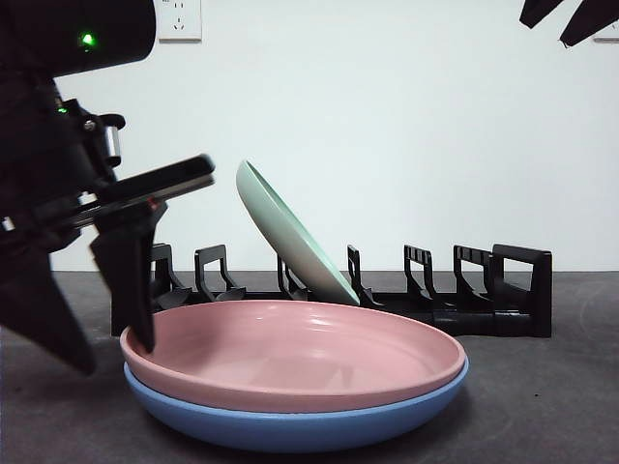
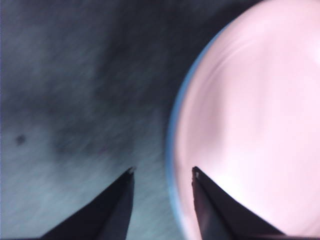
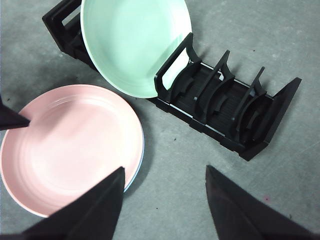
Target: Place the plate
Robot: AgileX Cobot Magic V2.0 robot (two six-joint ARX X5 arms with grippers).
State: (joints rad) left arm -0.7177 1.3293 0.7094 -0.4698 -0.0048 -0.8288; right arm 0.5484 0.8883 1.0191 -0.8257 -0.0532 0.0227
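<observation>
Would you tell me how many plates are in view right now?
3: a green plate leaning in the rack, a pink plate on the table in front, and a blue plate stacked beneath it.

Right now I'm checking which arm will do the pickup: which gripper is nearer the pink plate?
Left. The left gripper is at the pink plate's rim, jaws open astride it, one jaw inside the plate. The right gripper hangs high above, well apart, jaws open.

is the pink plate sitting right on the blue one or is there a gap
Touching. The front view shows the pink plate nested directly in the blue plate, rims meeting all along with no gap.
</observation>
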